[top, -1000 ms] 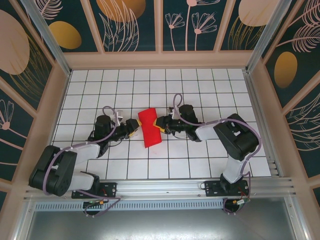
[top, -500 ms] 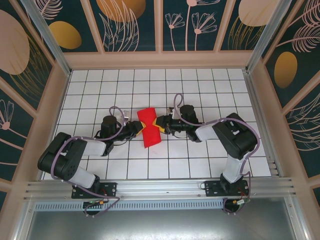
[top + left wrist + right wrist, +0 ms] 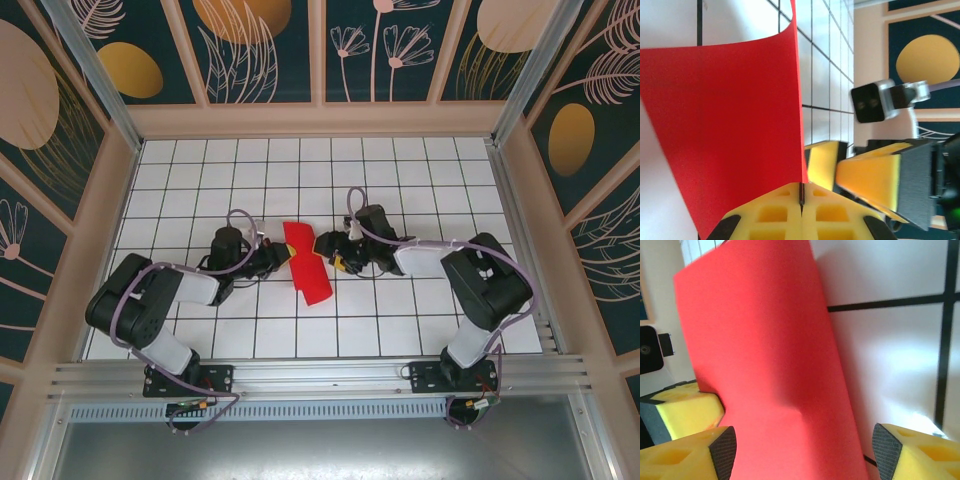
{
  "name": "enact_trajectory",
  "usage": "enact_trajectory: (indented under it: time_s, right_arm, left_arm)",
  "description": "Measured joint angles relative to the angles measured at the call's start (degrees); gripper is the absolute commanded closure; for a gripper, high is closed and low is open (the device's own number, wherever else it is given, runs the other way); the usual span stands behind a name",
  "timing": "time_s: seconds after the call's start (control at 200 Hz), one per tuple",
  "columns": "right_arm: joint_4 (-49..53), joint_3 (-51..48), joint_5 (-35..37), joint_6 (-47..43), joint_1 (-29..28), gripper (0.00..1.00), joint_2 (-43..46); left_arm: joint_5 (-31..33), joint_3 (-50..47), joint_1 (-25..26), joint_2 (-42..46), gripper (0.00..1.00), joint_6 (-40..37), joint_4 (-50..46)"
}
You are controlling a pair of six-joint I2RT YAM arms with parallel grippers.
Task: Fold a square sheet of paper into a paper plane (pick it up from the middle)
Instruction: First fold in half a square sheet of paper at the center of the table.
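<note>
The thin bright red sheet of paper point(image 3: 305, 263), folded into a narrow bent strip, lies between the two grippers over the white grid-tiled bench point(image 3: 400, 330). The left gripper point(image 3: 801, 192) is clamped on the sheet's near edge, its yellow pads pressed together. The right gripper point(image 3: 802, 452) stands open, one finger on either side of the sheet. The creases are hard to make out, and both wrist views cut off the sheet's edges.

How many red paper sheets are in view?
1: thin bright red paper sheet, curled, mid-table, its edge pinched in the left gripper.
</note>
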State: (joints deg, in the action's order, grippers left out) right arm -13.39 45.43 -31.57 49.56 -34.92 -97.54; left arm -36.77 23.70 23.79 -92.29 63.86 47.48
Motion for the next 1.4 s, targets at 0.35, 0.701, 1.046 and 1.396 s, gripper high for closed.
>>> enact_trajectory:
  time_s: [0.35,0.701,1.046,1.396]
  right_arm:
    - [11.4,8.3,1.5,-11.4,0.0,0.32,-3.5]
    - [16.7,11.3,2.2,-14.9,0.0,0.5,-8.6]
    - [20.3,13.2,4.5,-17.8,-0.2,0.57,-9.8]
    - [23.0,14.7,5.9,-21.2,-0.5,0.6,-10.6]
  left_arm:
    - [3.0,0.9,1.1,-0.3,0.95,-3.2,-5.9]
    - [4.4,2.5,2.1,-1.3,0.65,-4.3,-8.2]
    - [13.0,6.2,2.1,7.1,0.3,-7.9,-22.3]
    - [21.4,7.9,2.1,11.6,0.02,-10.5,-29.4]
